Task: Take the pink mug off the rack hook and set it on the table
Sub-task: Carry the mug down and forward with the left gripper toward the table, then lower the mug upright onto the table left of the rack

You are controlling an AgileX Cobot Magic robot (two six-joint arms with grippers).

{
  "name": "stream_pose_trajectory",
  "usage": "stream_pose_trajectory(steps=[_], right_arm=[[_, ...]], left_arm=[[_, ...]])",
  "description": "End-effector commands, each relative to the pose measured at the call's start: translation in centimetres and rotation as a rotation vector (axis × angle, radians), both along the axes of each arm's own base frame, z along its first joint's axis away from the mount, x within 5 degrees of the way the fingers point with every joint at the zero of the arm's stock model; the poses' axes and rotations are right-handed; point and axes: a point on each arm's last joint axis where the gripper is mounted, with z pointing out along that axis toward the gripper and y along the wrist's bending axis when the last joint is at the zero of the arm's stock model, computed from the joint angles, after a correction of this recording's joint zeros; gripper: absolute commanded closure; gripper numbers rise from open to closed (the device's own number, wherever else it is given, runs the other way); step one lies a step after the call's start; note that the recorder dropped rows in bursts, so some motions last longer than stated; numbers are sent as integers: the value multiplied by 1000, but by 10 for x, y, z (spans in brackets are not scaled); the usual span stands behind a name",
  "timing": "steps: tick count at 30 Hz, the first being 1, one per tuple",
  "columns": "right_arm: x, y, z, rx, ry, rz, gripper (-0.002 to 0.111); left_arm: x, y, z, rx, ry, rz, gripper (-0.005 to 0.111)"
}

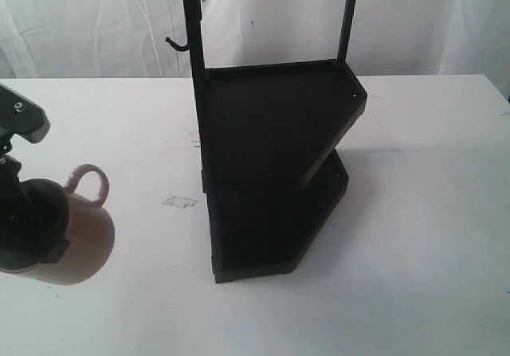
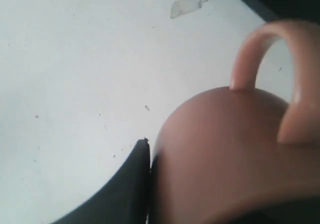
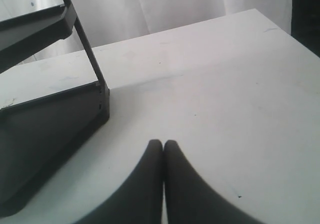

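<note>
The pink mug [image 1: 84, 240] is at the left of the exterior view, tipped on its side with its loop handle [image 1: 89, 182] upward, low over the white table [image 1: 422, 213]. My left gripper [image 1: 36, 228] is shut on it. In the left wrist view one black finger [image 2: 132, 184] presses the mug's [image 2: 225, 154] outer wall; the other finger is hidden. Whether the mug touches the table I cannot tell. The rack hook [image 1: 177, 45] is bare on the black rack's [image 1: 271, 125] left post. My right gripper [image 3: 163, 145] is shut and empty over the table [image 3: 225, 83], beside the rack [image 3: 45, 129].
A scrap of clear tape [image 1: 180, 202] lies on the table between the mug and the rack, also in the left wrist view as the tape [image 2: 189, 4]. A white curtain [image 1: 80, 21] hangs behind the table's far edge.
</note>
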Motion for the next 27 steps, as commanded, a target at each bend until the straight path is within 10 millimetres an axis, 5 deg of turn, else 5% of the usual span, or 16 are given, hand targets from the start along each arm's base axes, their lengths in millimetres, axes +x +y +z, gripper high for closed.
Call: stream_pose_trajectory(steps=[1,7,16,27], right_arm=[[0,0,-1,-1,-7,-6,108],[0,0,-1,-1,-9,-7,108],[0,0,-1,-1,-9,-7,108],[0,0,-1,-1,-9,-7,108]], left_arm=[[6,-1,8,16,94,58,107],[37,-10,-2,133,286,-11,107],[83,-16,-15,105,302,29,107],[108,-26,-40,48,258,37,107]])
